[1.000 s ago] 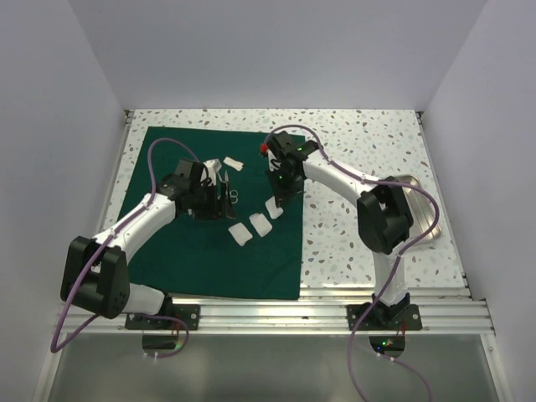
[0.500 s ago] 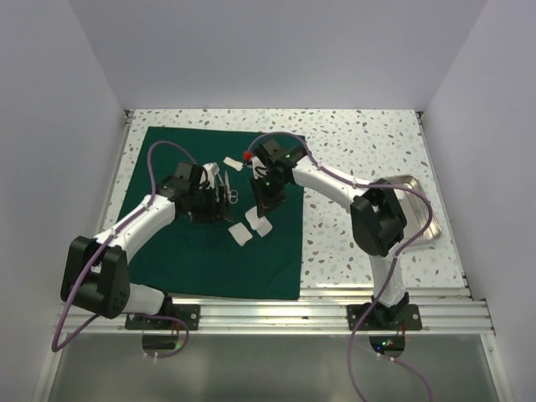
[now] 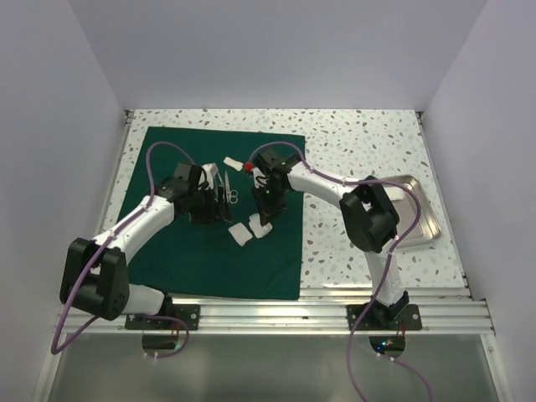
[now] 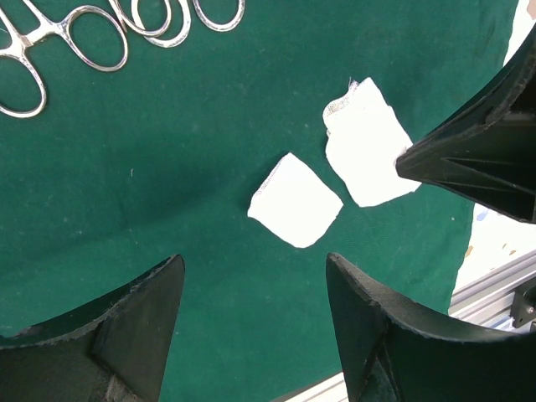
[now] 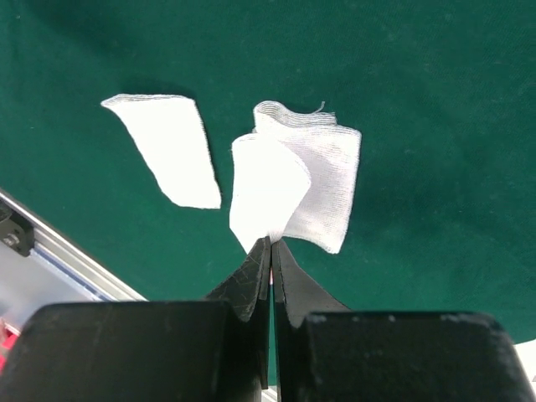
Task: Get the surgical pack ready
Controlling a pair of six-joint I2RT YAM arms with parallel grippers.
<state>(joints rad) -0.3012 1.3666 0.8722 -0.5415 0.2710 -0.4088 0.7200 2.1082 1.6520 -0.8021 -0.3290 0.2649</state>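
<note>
The right gripper [image 5: 270, 251] has its jaws pressed together, pinching the narrow end of a gauze square [image 5: 261, 188]. The square is thin white woven fabric, curled and standing up from the cloth. The arm extends leftward from its base with the elbow raised and the wrist pointing down. Partly behind the held piece lies a second gauze square [image 5: 328, 180], rumpled along its far edge (one loose thread shows there). A third gauze square [image 5: 167, 149] lies flat to the left of the jaws, apart from both. All three sit over the surgical pack [image 5: 402, 75], a dark green matte sheet spread flat beneath the tool.

The left gripper [image 4: 251, 272] has its jaws wide apart and grips nothing. It hovers above the same sheet, the arm stretched forward and the wrist bent down. Steel ring-handled instruments [image 4: 79, 33] lie on the sheet beyond its fingertips.

The steel tray [image 3: 423, 219] is shiny and rectangular. It stands on the speckled table [image 3: 360, 142] behind the right arm's elbow, off the sheet (its contents cannot be judged).
</note>
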